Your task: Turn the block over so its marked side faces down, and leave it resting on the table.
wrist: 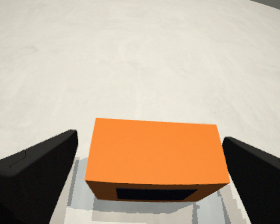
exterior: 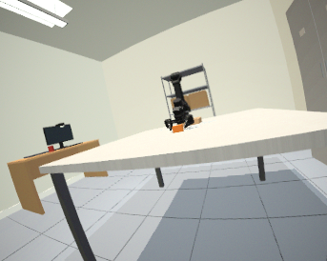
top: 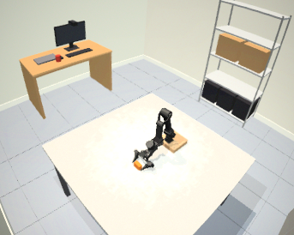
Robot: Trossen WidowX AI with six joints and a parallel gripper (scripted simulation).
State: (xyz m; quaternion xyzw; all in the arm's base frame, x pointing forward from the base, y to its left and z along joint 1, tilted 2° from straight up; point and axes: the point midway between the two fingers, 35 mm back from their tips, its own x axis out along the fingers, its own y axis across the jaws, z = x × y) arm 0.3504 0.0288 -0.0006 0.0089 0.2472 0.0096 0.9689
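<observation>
The orange block [top: 138,165] [exterior: 178,129] [wrist: 156,152] appears to rest on the table [top: 98,184] [exterior: 256,126]. A plain orange face points up. Its dark rectangular mark [wrist: 156,194] is on the upright side toward the arm, seen at a steep slant at the bottom of the wrist view. The underside is hidden. My gripper [top: 142,163] [exterior: 178,125] [wrist: 152,140] is wide open around the block, one finger off each end. In the wrist view a gap shows at the left finger; the right fingertip looks very close to the block's right end.
The arm's base stands on a wooden board [top: 176,143] behind the block. A desk [top: 72,57] [exterior: 25,186] with a monitor and a metal shelf [top: 239,86] [exterior: 209,90] with boxes stand away from the table.
</observation>
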